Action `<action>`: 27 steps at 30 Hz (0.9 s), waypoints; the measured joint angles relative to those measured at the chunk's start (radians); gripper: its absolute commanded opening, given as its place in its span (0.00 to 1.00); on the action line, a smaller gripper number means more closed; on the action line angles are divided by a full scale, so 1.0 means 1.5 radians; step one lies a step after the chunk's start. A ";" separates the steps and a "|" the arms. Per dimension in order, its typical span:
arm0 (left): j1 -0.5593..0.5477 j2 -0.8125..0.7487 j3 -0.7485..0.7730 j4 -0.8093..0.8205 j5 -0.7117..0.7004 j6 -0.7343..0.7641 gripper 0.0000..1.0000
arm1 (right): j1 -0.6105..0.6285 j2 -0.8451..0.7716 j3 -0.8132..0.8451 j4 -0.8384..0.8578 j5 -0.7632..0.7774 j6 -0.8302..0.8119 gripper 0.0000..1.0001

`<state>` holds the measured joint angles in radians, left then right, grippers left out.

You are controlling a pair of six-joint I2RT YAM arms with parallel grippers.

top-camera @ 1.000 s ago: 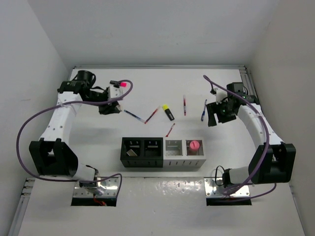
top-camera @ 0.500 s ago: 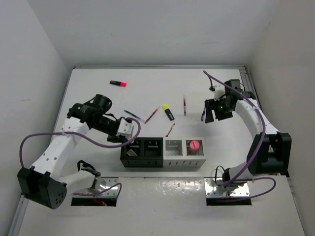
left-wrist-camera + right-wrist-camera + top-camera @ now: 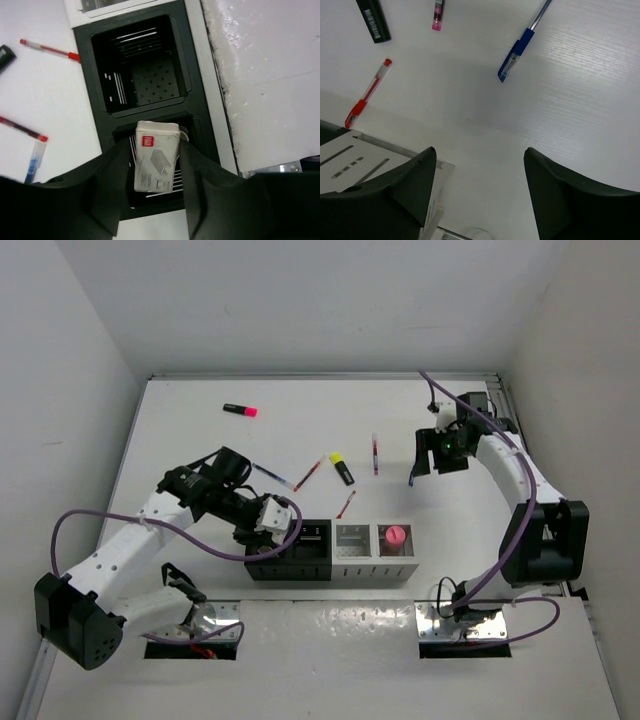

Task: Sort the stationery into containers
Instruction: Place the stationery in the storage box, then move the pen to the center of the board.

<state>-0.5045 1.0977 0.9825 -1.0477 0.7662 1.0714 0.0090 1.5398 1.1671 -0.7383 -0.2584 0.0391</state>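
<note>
Pale eraser (image 3: 155, 165) loose between left gripper's opening fingers, label side up, directly above leftmost black bin (image 3: 262, 570) at near edge. Just right of it, second black bin (image 3: 87, 65). Right gripper (image 3: 480, 155) with jaws wide apart, nothing between, above table (image 3: 570, 100) at far right, near blue pen (image 3: 520, 47). Glue stick (image 3: 396, 536) in rightmost grey bin (image 3: 396, 568). Pink highlighter (image 3: 240, 409) far left; yellow highlighter (image 3: 342, 469) and red pen (image 3: 309, 474) loose mid-table.

White links (image 3: 120, 545), black joints (image 3: 75, 615), purple cables (image 3: 57, 535), black fingers (image 3: 107, 190), silver base plates (image 3: 470, 625).
</note>
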 measured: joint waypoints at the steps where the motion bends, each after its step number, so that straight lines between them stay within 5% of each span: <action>1: -0.001 0.000 -0.001 0.006 -0.005 -0.004 0.60 | 0.000 0.000 0.002 0.001 -0.002 0.002 0.70; 6: 0.004 -0.002 -0.001 0.042 -0.030 -0.031 0.71 | 0.000 0.000 0.011 0.003 -0.007 0.006 0.70; 15: 0.125 0.039 0.064 0.180 -0.074 -0.196 0.72 | 0.000 -0.002 0.012 0.001 -0.007 0.003 0.70; 19: 0.244 0.229 0.279 0.237 -0.086 -0.277 0.70 | 0.000 -0.012 0.012 -0.004 -0.007 -0.005 0.70; 21: 0.308 0.419 0.496 0.245 -0.072 -0.304 0.68 | 0.000 -0.018 0.012 -0.006 -0.007 -0.012 0.70; 27: 0.383 0.721 0.745 0.258 -0.098 -0.308 0.67 | 0.000 -0.020 0.052 -0.022 -0.002 -0.037 0.70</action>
<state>0.0700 2.1796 2.1002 -0.6601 0.6186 0.6090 0.0086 1.5105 1.2457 -0.7715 -0.2607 -0.0170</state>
